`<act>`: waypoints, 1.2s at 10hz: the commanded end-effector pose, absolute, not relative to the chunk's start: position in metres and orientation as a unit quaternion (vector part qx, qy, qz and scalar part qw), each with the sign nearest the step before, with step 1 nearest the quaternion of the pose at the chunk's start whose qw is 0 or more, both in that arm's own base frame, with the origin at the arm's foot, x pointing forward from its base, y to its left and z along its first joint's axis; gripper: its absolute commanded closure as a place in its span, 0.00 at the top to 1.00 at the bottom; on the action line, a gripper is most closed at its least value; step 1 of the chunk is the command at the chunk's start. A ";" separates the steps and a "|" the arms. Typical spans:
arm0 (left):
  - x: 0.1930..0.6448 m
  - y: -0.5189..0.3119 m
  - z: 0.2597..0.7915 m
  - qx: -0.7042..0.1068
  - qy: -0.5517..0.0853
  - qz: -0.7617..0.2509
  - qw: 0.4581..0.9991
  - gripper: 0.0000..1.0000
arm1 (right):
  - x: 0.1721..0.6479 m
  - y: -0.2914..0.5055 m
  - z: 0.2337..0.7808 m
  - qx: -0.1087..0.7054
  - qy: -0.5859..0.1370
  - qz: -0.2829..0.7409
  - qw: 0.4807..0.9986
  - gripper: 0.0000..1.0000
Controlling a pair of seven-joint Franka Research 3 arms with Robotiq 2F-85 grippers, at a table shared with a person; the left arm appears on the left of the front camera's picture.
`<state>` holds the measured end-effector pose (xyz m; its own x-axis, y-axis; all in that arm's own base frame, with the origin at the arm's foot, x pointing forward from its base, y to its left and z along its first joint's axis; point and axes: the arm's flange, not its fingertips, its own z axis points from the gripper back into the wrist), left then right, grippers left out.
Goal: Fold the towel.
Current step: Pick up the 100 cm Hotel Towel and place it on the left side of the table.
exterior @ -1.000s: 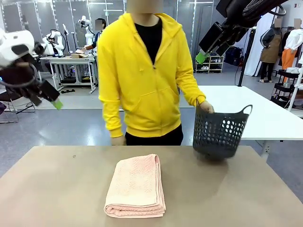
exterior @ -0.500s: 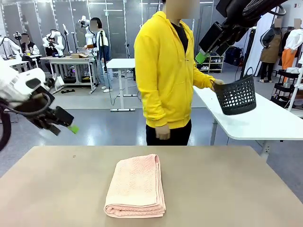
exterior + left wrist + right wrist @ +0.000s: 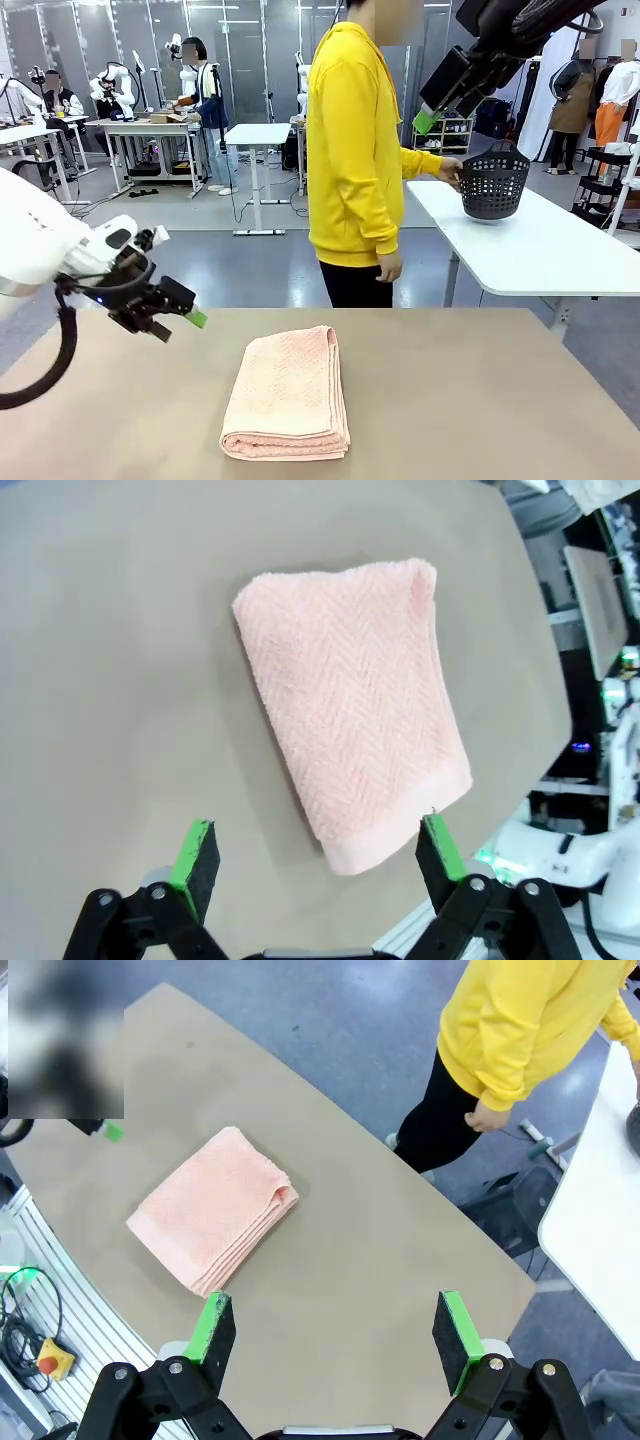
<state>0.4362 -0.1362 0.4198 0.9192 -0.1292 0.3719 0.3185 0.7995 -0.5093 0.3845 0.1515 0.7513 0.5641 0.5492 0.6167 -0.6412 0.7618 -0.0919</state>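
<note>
The towel (image 3: 287,395) lies on the brown counter (image 3: 480,410) as a thick, narrow stack, already doubled over several times, its layered folds facing the robot's side. From where I stand it looks tidy enough that the folding seems close to done, or due one last tuck; I can't say which.

The left pincer (image 3: 175,318) hovers low above the counter, its jaws spread wide and empty, with the towel just off to its right and a little nearer the robot. In the left wrist view the green pads (image 3: 198,852) frame the towel's near end (image 3: 352,705), so the pincer appears lined up for a reach toward that end, though nothing touches yet.

The right pincer (image 3: 440,100) hangs high, well above and beyond the towel, also wide open and holding nothing. From its own camera the towel (image 3: 213,1210) sits far below, to the left beyond its left finger's tip. Kept up there, it leaves the counter free.

There is bare counter on every side of the towel, so room to slide or flip it is ample. The person (image 3: 355,150) stands past the far edge, turned toward a white side table (image 3: 540,250), hand on a black basket (image 3: 493,186), well clear of both arms.
</note>
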 end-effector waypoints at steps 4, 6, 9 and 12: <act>0.447 -0.166 0.346 -0.341 -0.128 -0.068 0.929 1.00 | 0.384 0.151 0.751 0.069 -0.318 0.335 0.884 1.00; 0.451 -0.174 0.328 -0.367 -0.123 -0.053 0.920 1.00 | 0.384 0.151 0.751 0.069 -0.318 0.335 0.884 1.00; 0.458 -0.186 0.307 -0.378 -0.115 -0.050 0.917 1.00 | 0.384 0.151 0.751 0.069 -0.318 0.335 0.884 1.00; 0.465 -0.197 0.288 -0.407 -0.123 -0.050 0.904 1.00 | 0.384 0.151 0.751 0.069 -0.318 0.335 0.884 1.00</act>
